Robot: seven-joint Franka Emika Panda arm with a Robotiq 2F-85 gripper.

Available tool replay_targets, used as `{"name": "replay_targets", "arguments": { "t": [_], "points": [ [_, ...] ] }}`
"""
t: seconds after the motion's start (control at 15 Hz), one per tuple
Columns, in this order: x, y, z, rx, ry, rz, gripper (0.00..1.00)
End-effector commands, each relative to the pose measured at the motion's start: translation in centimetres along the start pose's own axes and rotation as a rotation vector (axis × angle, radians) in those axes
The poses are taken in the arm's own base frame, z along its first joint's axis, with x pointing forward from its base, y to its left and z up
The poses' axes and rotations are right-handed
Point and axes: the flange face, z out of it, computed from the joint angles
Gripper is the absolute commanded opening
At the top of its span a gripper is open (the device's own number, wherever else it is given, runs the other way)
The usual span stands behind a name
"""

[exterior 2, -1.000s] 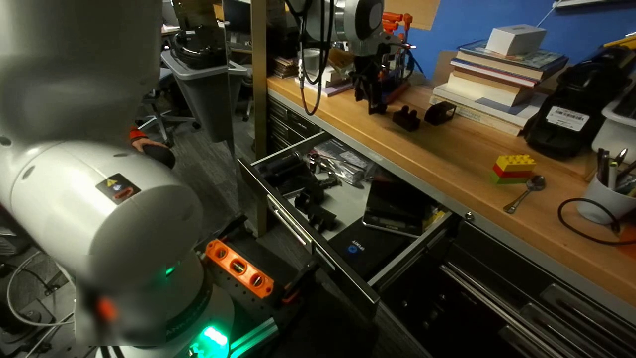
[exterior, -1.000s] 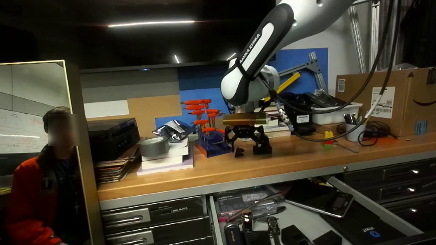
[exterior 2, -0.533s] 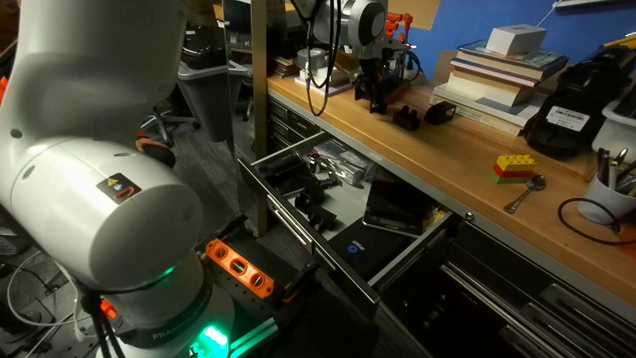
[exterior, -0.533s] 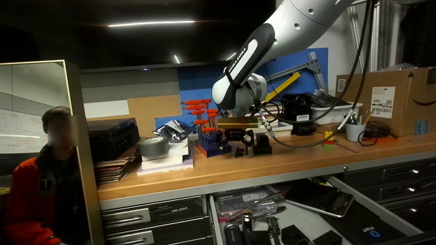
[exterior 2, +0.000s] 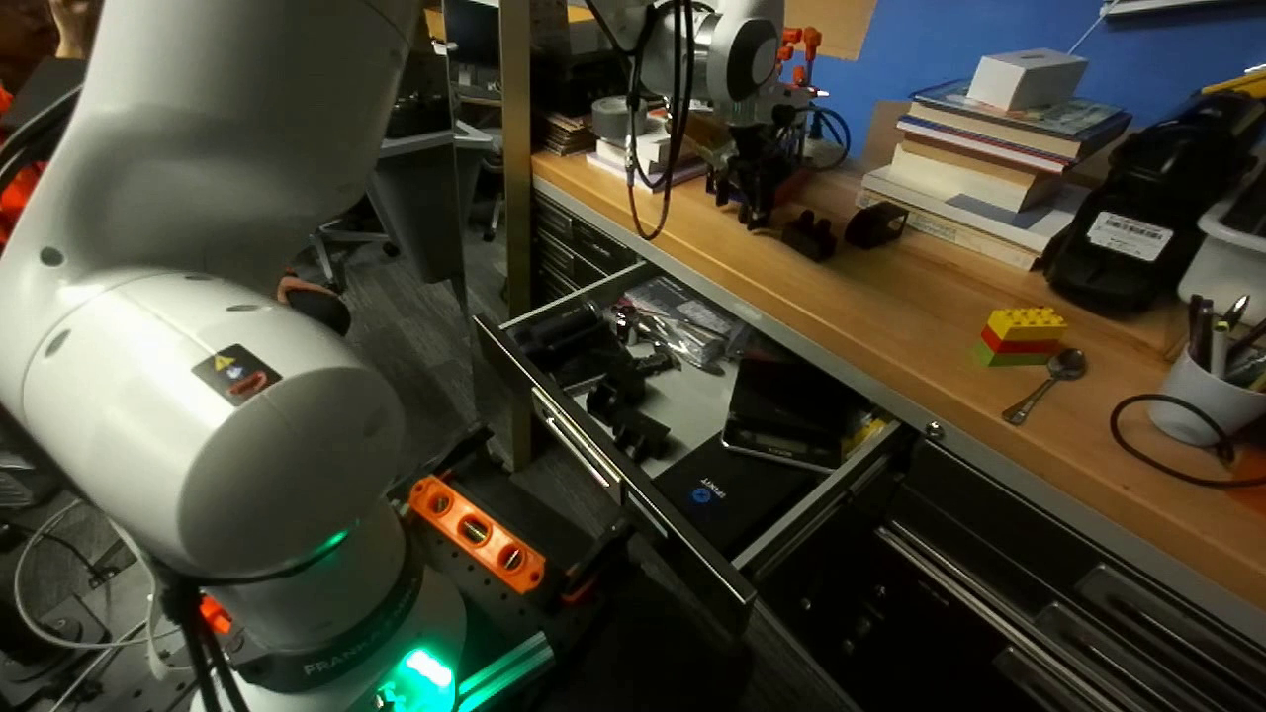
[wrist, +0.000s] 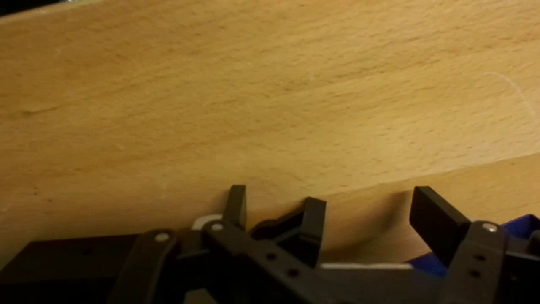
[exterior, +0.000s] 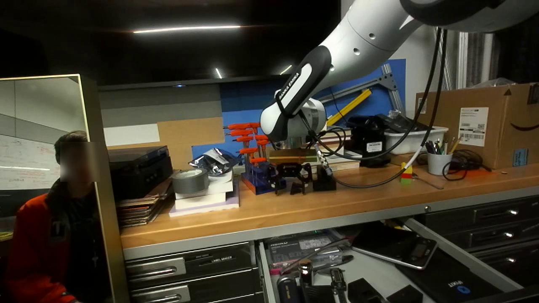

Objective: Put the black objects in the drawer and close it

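two black objects [exterior 2: 809,238] on the table [exterior 2: 890,287]; two small black pieces [exterior: 364,291] in one open drawer [exterior 2: 582,447]. one spoon [exterior 2: 1054,377], one toy-brick block [exterior 2: 1023,339], one roll of tape [exterior: 190,182], one white cup [exterior: 439,164], one white box [exterior 2: 1027,81], one cardboard box [exterior: 484,130], one foil bag [exterior: 215,161]. the pens [exterior 2: 1219,346] overlap too much to count.

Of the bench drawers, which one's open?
The wide middle drawer, pulled out with the black IFIXIT item inside. In an exterior view, the left-hand drawers, one labelled LABEL MAKER, and the right-hand drawers sit shut.
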Motion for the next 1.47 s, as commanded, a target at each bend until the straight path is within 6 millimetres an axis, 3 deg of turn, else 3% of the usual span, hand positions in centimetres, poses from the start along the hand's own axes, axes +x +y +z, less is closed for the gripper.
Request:
{"name": "replay_targets", "arguments": {
  "t": [0.0, 0.53, 1.13, 1.2, 1.27, 1.4],
  "points": [
    [1.8, -0.2, -0.2, -0.004, -0.002, -0.012, 1.00],
    [3.4, 1.3, 0.1, -0.032, 0.001, 0.000, 1.00],
    [3.2, 1.5, 0.1, -0.044, -0.035, -0.011, 1.00],
    [3.2, 1.4, 0.1, -0.044, -0.033, -0.015, 0.75],
    [3.3, 1.4, 0.1, -0.044, -0.031, -0.017, 0.74],
    [3.3, 1.3, 0.1, -0.041, -0.028, -0.019, 0.58]
  ]
}}
